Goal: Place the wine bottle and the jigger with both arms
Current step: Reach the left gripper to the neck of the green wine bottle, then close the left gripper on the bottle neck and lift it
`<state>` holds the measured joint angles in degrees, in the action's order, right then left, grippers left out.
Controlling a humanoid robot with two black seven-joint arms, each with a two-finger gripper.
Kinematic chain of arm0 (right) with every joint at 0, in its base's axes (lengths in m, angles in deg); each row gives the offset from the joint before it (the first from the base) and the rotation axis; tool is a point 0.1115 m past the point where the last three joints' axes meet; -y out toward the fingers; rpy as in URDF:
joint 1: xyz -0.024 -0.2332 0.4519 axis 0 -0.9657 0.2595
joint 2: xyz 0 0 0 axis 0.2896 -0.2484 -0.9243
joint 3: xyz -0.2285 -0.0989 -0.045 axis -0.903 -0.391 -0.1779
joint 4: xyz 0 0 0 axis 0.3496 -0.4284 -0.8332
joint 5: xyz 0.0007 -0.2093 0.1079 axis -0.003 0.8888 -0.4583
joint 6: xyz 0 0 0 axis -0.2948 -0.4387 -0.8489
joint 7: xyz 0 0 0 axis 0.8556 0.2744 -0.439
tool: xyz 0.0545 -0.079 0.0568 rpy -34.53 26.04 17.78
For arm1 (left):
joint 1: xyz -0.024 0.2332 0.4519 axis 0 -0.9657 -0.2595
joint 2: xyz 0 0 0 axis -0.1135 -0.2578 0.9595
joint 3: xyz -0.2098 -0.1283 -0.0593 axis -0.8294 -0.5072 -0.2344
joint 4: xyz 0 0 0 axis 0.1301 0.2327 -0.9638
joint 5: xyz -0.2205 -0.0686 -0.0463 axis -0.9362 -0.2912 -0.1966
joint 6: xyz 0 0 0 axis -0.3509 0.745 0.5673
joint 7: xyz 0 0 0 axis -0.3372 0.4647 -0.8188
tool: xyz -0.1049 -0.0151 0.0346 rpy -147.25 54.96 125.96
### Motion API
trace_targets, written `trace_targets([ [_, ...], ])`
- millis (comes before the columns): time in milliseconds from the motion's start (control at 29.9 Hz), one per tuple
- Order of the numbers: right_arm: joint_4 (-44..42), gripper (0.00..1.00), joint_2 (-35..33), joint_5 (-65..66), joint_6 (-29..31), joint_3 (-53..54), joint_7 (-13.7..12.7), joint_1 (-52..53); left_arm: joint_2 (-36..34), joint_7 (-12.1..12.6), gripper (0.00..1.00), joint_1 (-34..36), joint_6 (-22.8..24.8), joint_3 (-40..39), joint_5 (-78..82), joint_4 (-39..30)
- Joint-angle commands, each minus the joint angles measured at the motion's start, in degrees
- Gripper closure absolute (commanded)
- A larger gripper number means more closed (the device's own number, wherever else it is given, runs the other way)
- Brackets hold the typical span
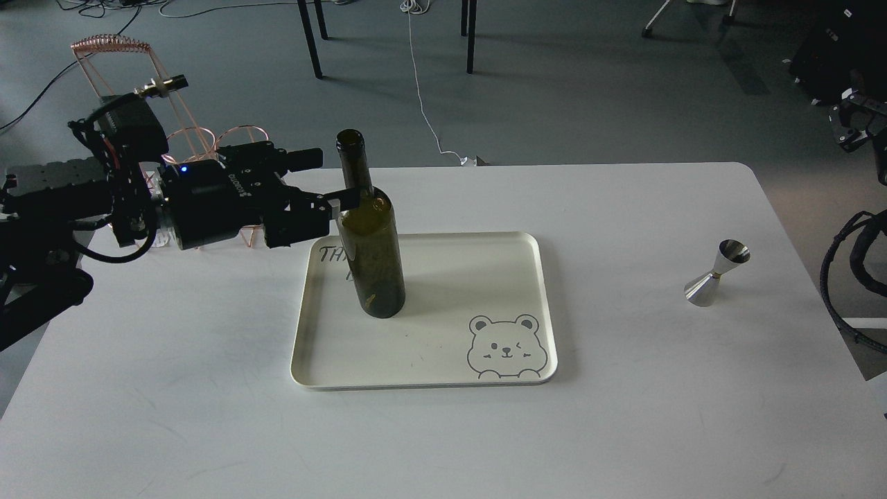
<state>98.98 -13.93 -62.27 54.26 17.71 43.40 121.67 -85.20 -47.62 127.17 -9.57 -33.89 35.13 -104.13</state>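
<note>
The wine bottle (369,249), dark olive-green, stands upright on the back left part of the cream tray (549,305). My left gripper (337,178) comes in from the left at the height of the bottle's neck and shoulder. It is open: one finger reaches the base of the neck and the other lies behind and to the left. I cannot tell whether it touches the glass. The steel jigger (717,274) stands upright on the white table (624,430), far right. My right gripper (858,121) is small and dark at the right edge, beyond the table, far from the jigger.
A copper wire bottle rack (235,135) stands at the table's back left, mostly hidden behind my left arm. The tray has a bear drawing (506,346) at its front right. A black cable loop (842,277) hangs off the table's right edge.
</note>
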Motion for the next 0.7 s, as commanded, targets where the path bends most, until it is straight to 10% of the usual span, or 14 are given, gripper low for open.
trace_targets([
  [0, 0.0, 0.06, 0.0, 0.0, 0.0, -0.1, 0.0, 0.1, 0.5, 0.4, 0.11, -0.2, -1.2, 0.0, 0.0, 0.3],
  [234, 0.0, 0.06, 0.0, 0.1, 0.0, -0.1, 0.0, 0.3, 4.2, 0.8, 0.17, 0.1, -2.3, 0.0, 0.0, 3.9],
  [669, -0.2, 0.06, -0.2, 0.2, 0.0, -0.2, 0.0, 0.7, 4.5, 0.6, 0.56, 0.2, -2.2, 0.0, 0.1, 3.9],
])
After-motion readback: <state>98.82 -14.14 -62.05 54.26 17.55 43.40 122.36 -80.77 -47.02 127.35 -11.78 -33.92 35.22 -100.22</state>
